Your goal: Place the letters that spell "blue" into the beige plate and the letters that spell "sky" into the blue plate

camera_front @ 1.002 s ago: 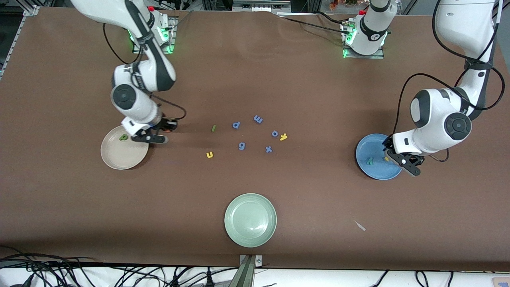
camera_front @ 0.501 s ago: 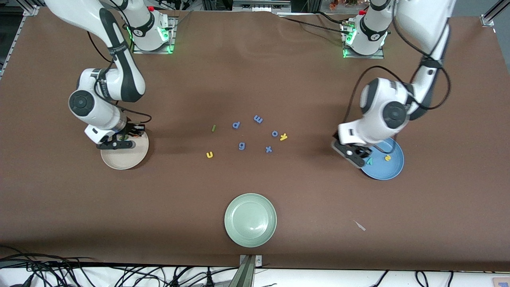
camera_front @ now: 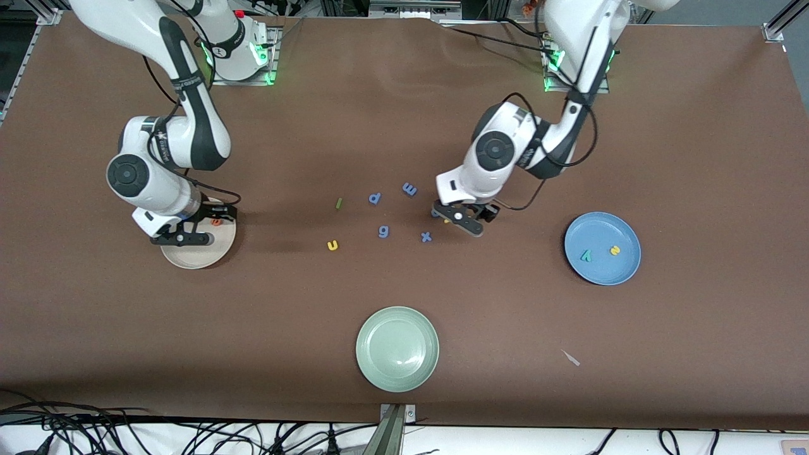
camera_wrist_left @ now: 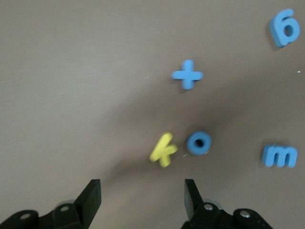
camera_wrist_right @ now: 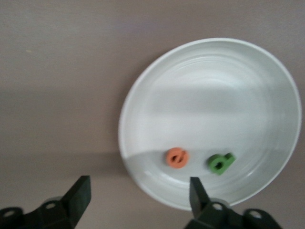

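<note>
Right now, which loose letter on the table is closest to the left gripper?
The yellow k, beside the blue o. The open left gripper hovers right over it; every other loose letter lies farther away.

1. The front view is bright and even, lit from above.
2. Soft shadows spread on the table (camera_front: 404,126) beneath both arms.
3. The left wrist view is fairly sharp; a dim shadow band crosses the surface just ahead of the fingertips.
4. In the right wrist view, shadow covers the beige plate (camera_wrist_right: 267,62) nearest the fingertips.
</note>
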